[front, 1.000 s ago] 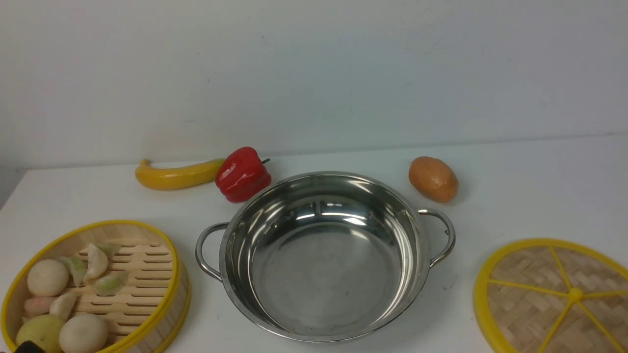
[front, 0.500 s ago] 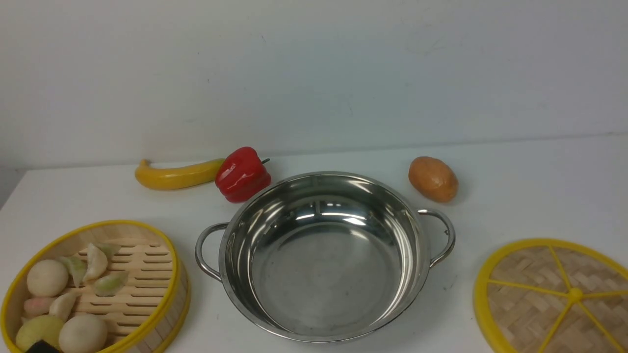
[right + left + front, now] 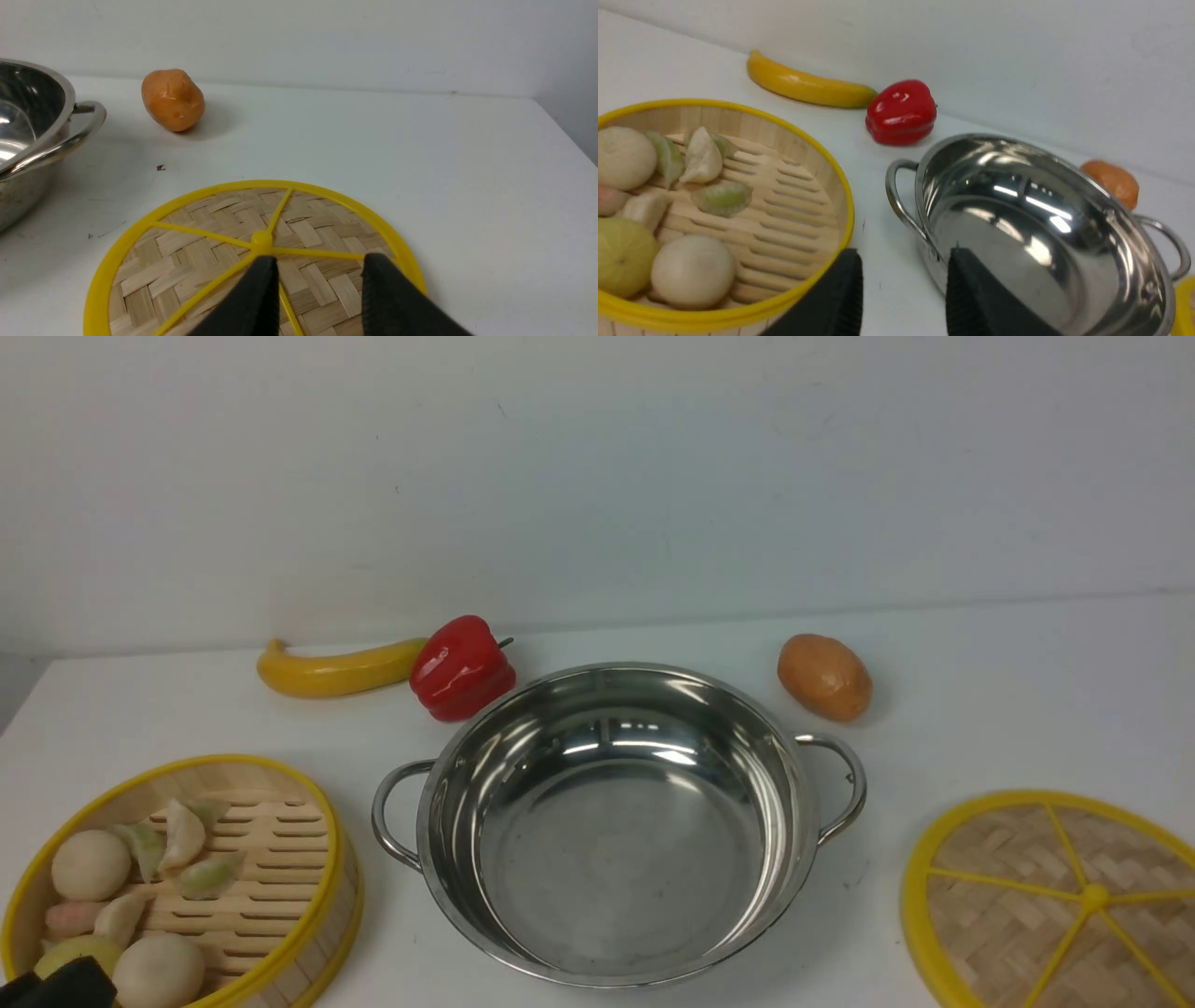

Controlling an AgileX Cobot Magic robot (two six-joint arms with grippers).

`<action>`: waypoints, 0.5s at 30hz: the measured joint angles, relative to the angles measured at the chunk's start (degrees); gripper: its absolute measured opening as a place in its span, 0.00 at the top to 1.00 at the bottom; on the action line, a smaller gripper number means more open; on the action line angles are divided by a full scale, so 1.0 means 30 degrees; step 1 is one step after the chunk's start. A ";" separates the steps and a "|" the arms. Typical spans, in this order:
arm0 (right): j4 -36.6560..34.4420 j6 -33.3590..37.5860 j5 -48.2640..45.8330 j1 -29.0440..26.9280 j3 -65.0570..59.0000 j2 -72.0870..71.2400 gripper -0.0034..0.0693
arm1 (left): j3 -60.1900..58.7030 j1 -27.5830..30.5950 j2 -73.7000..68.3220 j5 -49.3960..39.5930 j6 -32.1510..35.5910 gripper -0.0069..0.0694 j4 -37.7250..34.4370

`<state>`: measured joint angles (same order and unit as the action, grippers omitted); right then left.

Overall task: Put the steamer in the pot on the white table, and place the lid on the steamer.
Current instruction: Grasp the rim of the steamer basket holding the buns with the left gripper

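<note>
So the left gripper (image 3: 903, 289) has its fingers (image 3: 845, 294) parted with nothing between them, just bare white table (image 3: 887, 196) showing in the gap. The steamer (image 3: 784, 205) sits right beside one finger and the pot (image 3: 1017, 242) is well away from the other; can't tell if the steamer touches. The right gripper (image 3: 317, 294) is spread about the same, gripping nothing, and hangs over the lid (image 3: 210, 261), which lies flat on the table with its knob just past one fingertip.
</note>
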<state>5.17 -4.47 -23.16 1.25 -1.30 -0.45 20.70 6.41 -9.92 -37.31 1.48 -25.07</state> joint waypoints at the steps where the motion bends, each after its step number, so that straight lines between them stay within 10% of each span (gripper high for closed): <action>1: 0.0000 0.0000 0.0000 0.0000 0.0000 0.0000 0.62 | 0.0195 0.0000 -0.0200 -0.0122 0.0057 0.58 0.0000; 15: 0.0000 0.0000 0.0000 0.0000 0.0000 0.0000 0.62 | 0.5601 0.0000 -0.7256 -0.7605 0.3760 0.55 0.0925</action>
<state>5.17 -4.47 -23.16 1.25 -1.30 -0.45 37.50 6.41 -31.69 -60.12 12.76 -22.30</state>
